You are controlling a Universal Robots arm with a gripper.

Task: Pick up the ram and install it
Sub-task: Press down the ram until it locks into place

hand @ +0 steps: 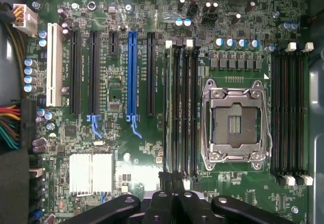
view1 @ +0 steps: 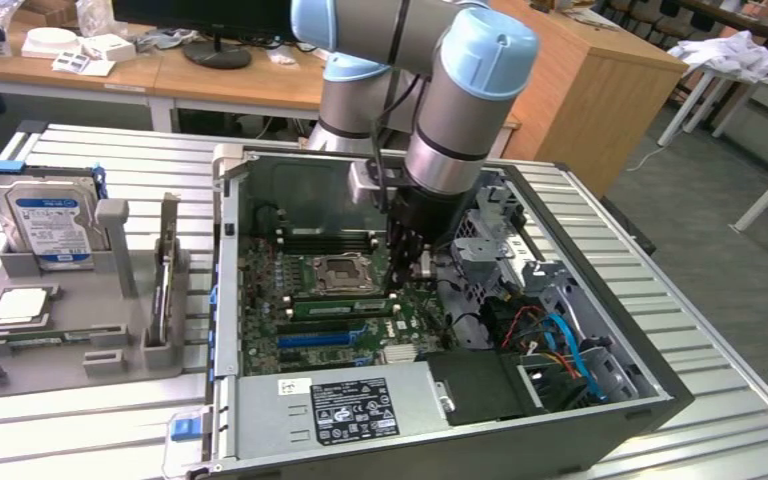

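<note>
The ram [view1: 337, 305] is a long green stick lying along a memory slot just in front of the CPU socket [view1: 335, 272] on the motherboard inside the open computer case [view1: 584, 420]. My gripper [view1: 407, 285] hangs down into the case over the stick's end on the exterior view's right, its fingers shut. In the wrist view the gripper [hand: 172, 179] is shut with nothing visible between the fingertips, right over the end of the bank of black memory slots [hand: 180, 107] beside the socket [hand: 235, 123]. Whether the fingertips touch the ram I cannot tell.
A grey parts tray [view1: 37, 365] on the exterior view's left holds a blue-labelled hard drive [view1: 48, 228] and a silver CPU chip [view1: 24, 305]. The power supply [view1: 351, 410], cables [view1: 558, 345] and case walls lie around the motherboard, leaving open space about the gripper. A second slot bank [hand: 289, 113] lies past the socket.
</note>
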